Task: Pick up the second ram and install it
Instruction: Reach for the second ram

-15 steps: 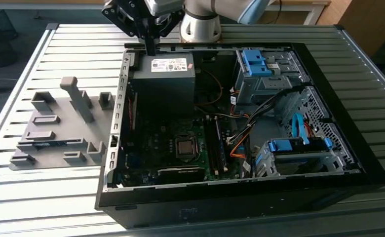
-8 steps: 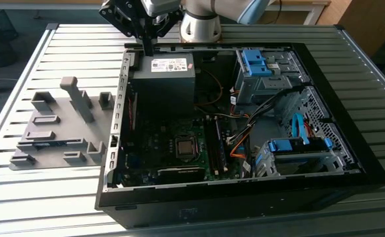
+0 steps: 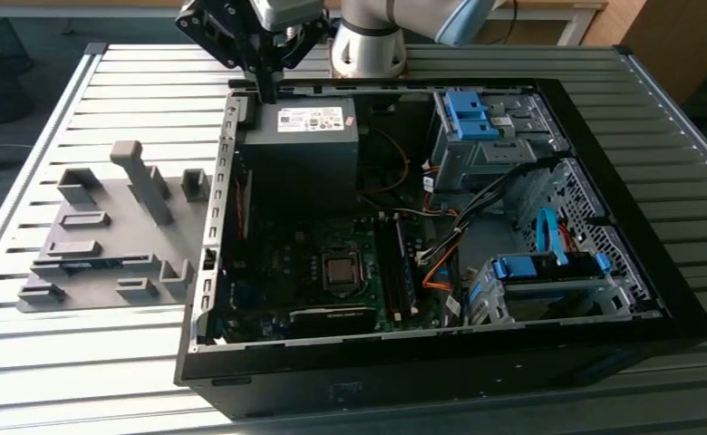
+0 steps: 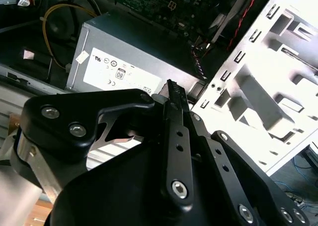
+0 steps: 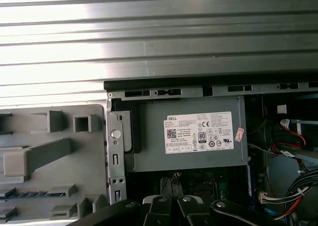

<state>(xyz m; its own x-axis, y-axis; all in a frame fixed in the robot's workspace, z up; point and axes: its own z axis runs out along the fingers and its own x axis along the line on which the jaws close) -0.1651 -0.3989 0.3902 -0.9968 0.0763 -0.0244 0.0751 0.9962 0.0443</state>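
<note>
Gripper [image 3: 266, 89] hovers at the case [image 3: 644, 272] corner by the power supply [image 3: 299, 159], jaws pinched together on nothing. Ram [image 5: 27, 193] lies slotted in the gray holder [image 3: 111, 207] beside the case.

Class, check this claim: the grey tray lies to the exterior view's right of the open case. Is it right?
No: the exterior view shows the grey tray to its left of the open case, not its right.
</note>
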